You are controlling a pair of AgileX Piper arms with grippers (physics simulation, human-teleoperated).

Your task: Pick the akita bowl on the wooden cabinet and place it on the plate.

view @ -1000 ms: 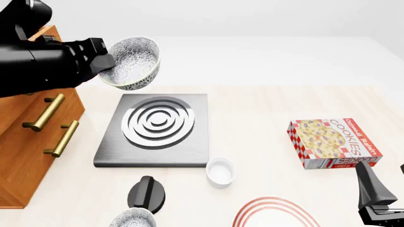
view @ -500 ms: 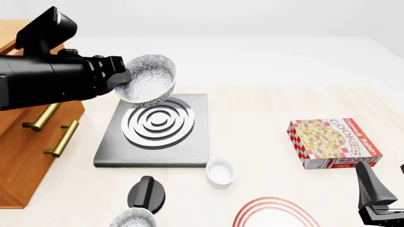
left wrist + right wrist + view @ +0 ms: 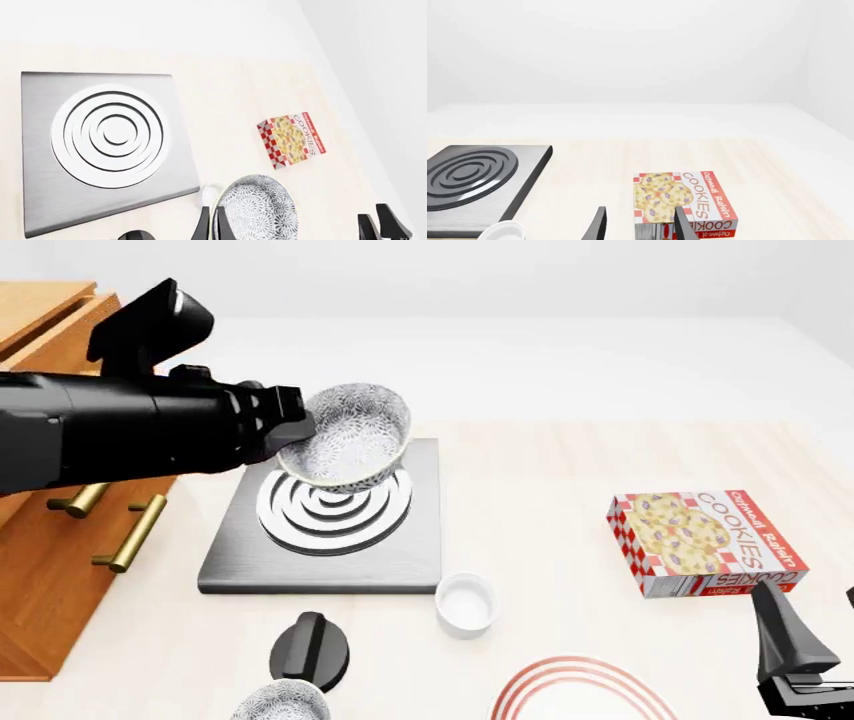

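**Speckled bowl hanging over the burner in the left gripper**

Front view: the left gripper point(image 3: 296, 426) is clenching the rim of the akita bowl point(image 3: 352, 435), which is hanging tilted in the air above the grey burner point(image 3: 327, 523), clear of the wooden cabinet point(image 3: 54, 540) at the left edge. The plate point(image 3: 582, 692) is lying at the near edge of the table, partly cut off, well apart from the bowl. A white ramekin point(image 3: 466, 601) is sitting just beside the burner's near corner, a second speckled bowl point(image 3: 279, 703) and a black knob point(image 3: 311, 648) are lying nearer still, and a cookie box point(image 3: 706, 542) is resting to the right. The right gripper point(image 3: 795, 658) is sitting low at the right edge; whether it is released cannot be told here.

Left wrist view: two fingers point(image 3: 215, 225) are pinching the bowl's rim, with the burner and cookie box below.

Right wrist view: the right gripper's fingers point(image 3: 599, 225) are standing apart, grasping nothing, with the cookie box beyond them.
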